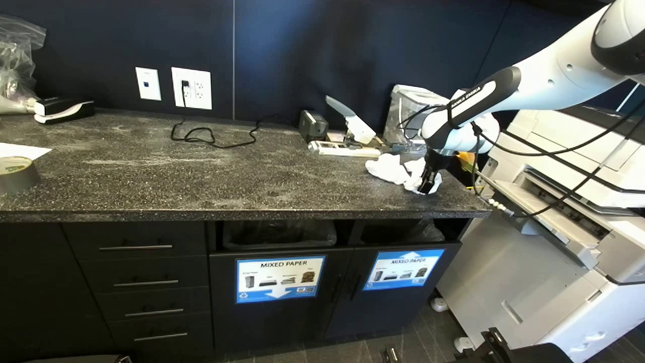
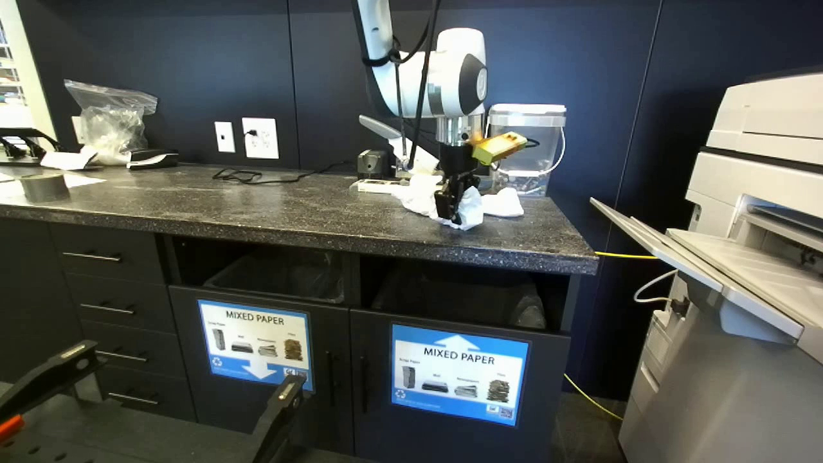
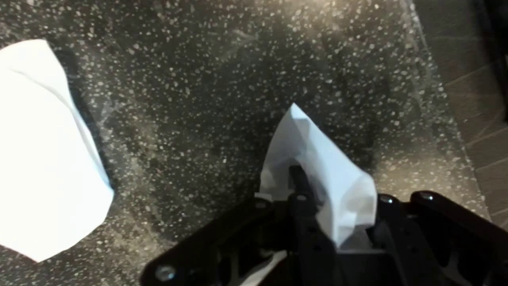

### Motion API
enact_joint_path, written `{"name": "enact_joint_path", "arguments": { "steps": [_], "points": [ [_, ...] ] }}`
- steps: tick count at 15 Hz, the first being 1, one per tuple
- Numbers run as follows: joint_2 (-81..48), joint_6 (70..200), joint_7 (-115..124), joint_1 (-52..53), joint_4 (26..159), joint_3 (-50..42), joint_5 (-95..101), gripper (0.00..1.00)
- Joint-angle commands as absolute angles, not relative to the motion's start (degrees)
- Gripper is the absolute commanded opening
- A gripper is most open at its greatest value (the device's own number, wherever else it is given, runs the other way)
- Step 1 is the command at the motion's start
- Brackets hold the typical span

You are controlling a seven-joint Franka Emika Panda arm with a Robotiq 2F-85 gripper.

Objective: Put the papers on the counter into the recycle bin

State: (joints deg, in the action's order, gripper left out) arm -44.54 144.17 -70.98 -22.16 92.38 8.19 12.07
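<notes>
Crumpled white papers (image 1: pixel 387 168) lie in a loose pile near the right end of the dark speckled counter (image 1: pixel 262 176). They also show in an exterior view (image 2: pixel 421 195), with another scrap (image 2: pixel 505 203) to the right. My gripper (image 1: pixel 427 187) points down at the pile, low over the counter; it also shows in an exterior view (image 2: pixel 450 215). In the wrist view, the fingers (image 3: pixel 337 198) close round one creased paper (image 3: pixel 323 155), which hides part of the right finger. Another paper (image 3: pixel 47 171) lies apart at left. The recycle bin slot (image 2: pixel 456 292) is below the counter, above the bluer sign (image 2: pixel 460 373).
A similar slot with a whiter sign (image 1: pixel 280 277) is beside it. Behind the pile stand a paper cutter or stapler-like tool (image 1: pixel 347 150), a dark box (image 1: pixel 313 126) and a clear tub (image 2: pixel 527 145). A printer (image 2: pixel 759 193) stands beyond the counter's right edge.
</notes>
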Motion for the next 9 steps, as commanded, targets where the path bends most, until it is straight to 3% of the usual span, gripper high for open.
{"name": "enact_joint_path", "arguments": {
  "steps": [1,9],
  "points": [
    [-43.36,135.69,-74.51,-19.89,92.22,5.83,10.31,0.09],
    [-37.77,134.12,-72.77,-20.25,100.63,2.29,8.30,0.09]
  ]
}}
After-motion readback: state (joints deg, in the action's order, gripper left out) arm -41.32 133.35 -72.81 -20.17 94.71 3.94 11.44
